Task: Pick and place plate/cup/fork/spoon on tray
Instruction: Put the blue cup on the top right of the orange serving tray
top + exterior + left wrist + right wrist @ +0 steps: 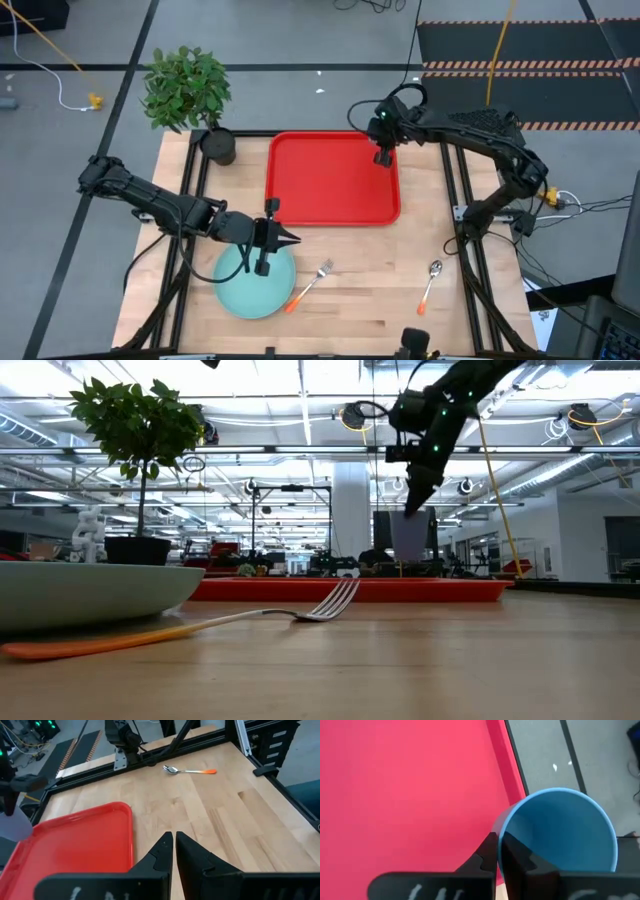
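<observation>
Left gripper hung above the plate, fingers pressed together on nothing.
Nearest lay the plate, the fork just right of it, the spoon farther right; beyond them, the right gripper pinched the cup by its rim above the tray at its far right corner.

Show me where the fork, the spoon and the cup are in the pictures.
fork [310,283]: high view, on the middle of its shaft, where metal meets the orange handle.
spoon [430,283]: high view, on its stem below the bowl.
cup [570,830]: right wrist view, on its blue inner wall.
</observation>
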Tool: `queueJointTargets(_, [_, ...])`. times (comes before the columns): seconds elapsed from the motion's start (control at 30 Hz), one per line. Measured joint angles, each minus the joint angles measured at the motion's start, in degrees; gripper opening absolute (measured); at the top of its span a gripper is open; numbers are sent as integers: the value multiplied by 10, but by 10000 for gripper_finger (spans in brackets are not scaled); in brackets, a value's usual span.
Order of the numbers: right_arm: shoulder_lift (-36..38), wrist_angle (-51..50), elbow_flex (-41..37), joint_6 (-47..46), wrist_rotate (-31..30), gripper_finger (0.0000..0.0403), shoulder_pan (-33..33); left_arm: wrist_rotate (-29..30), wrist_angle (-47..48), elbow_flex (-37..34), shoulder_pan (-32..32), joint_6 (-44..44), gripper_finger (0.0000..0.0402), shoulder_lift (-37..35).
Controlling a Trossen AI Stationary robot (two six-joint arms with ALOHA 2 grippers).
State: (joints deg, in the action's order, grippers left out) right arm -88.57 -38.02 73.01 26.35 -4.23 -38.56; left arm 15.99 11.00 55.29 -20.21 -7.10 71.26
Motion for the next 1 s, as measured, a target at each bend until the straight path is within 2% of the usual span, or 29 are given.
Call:
queueJointTargets(0.23, [-7, 0, 0, -19, 4, 0, -13, 0, 0, 0, 0, -2, 26, 0])
queueJointTargets(0.4, [-7, 15, -11, -26, 29, 0, -12, 0, 0, 0, 0, -2, 26, 0])
queueJointTargets(0.9, [-7, 62, -72, -34, 25, 6, -12, 0, -1, 0, 0, -2, 26, 0])
queueJointTargets(1.0, [-7, 70, -78, -33, 6, 7, -12, 0, -1, 0, 0, -2, 26, 0])
